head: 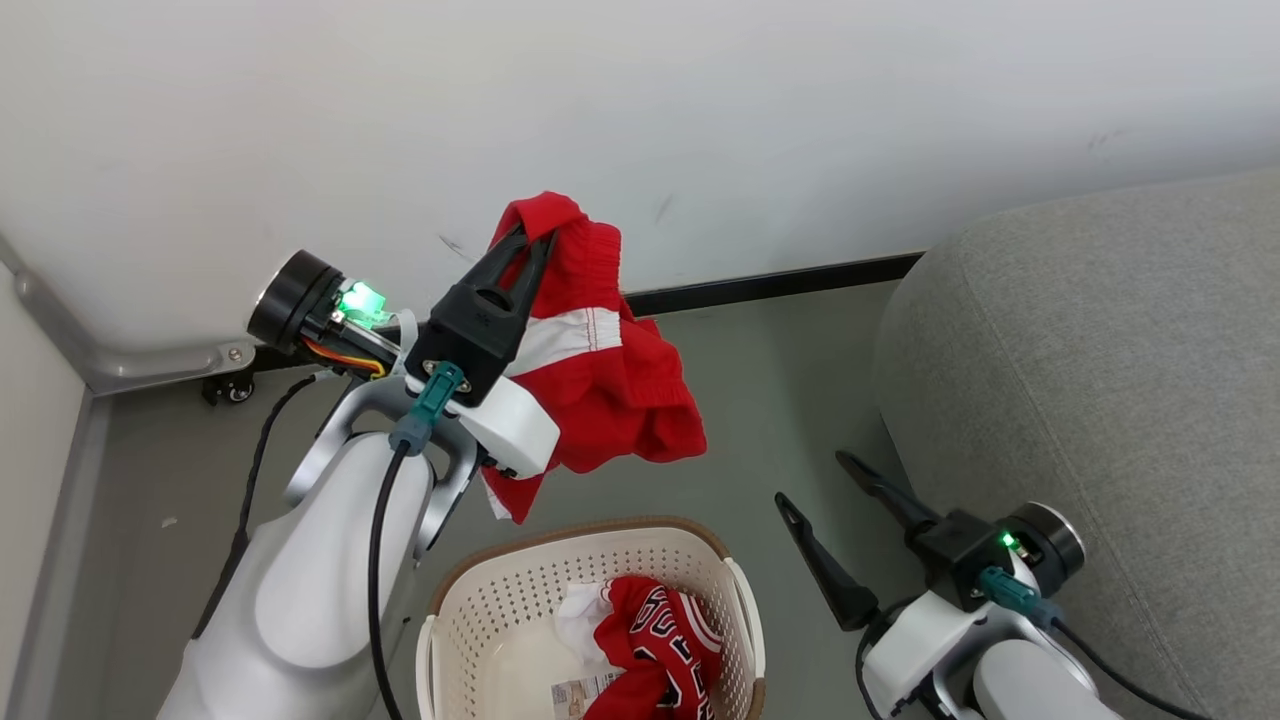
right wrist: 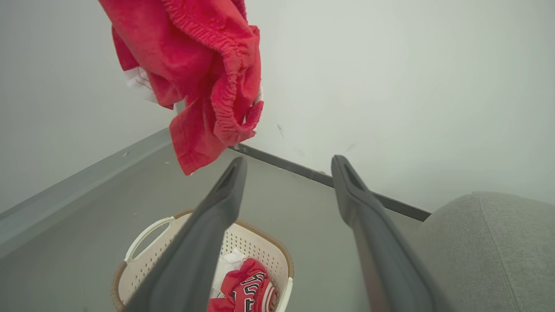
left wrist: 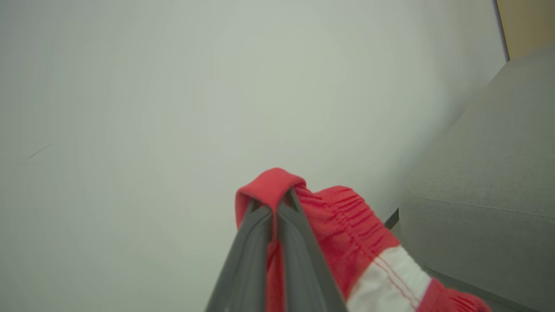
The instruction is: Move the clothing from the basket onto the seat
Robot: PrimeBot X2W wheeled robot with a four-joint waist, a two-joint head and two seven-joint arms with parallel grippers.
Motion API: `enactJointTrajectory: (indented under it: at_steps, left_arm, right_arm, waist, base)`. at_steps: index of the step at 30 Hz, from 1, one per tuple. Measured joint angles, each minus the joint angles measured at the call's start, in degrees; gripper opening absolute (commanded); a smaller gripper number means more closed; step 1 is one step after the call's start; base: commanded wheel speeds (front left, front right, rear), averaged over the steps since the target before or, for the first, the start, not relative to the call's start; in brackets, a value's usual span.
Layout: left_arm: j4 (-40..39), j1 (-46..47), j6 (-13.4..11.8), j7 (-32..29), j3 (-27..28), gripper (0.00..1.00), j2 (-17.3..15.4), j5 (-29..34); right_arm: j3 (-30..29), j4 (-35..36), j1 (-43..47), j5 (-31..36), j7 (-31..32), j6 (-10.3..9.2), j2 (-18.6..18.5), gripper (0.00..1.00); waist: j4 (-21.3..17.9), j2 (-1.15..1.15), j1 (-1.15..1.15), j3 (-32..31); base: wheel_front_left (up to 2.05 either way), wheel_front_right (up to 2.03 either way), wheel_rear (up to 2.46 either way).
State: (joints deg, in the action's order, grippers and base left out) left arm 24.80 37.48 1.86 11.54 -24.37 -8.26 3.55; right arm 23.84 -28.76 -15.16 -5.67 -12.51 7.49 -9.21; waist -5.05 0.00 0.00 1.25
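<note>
Red shorts (head: 600, 380) with a white stripe hang in the air above the basket, pinched at the waistband by my shut left gripper (head: 535, 238). In the left wrist view the waistband of the shorts (left wrist: 347, 225) folds over the left gripper's tips (left wrist: 274, 203). The cream basket (head: 500, 610) with a brown rim stands on the floor below, holding a red jersey (head: 660, 640) with black-white lettering. My right gripper (head: 815, 478) is open and empty, low beside the grey seat (head: 1100, 360). From the right wrist I see the shorts (right wrist: 204, 73), the basket (right wrist: 256, 247) and the jersey (right wrist: 243, 286).
A white wall (head: 700, 120) with a black skirting strip (head: 780, 280) runs behind. Grey floor (head: 780, 400) lies between basket and seat. A metal rail and a small caster (head: 232, 388) sit at the left corner. A paper label (head: 580, 692) lies in the basket's bottom.
</note>
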Motion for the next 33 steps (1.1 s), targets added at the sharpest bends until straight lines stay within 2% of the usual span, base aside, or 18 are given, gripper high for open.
enactJointTrajectory:
  at_steps: [10,33]
  left_arm:
    - [-2.89,0.12,0.75,-2.05,-1.4,0.0,0.81,-0.07]
    - [-8.7,0.08,2.2,-6.56,-3.9,0.0,1.38,-0.34]
  right_arm:
    - [4.83,-1.72,-1.33,-1.83,-0.01,0.0,0.96,1.0]
    - [9.38,-5.37,-6.55,-5.42,-0.6,0.0,2.33,1.0]
  waist:
    - [-0.16,0.0,0.0,-1.63]
    - [2.17,0.0,0.0,-3.23]
  base:
    - [0.0,0.0,0.0]
    - [0.0,0.0,0.0]
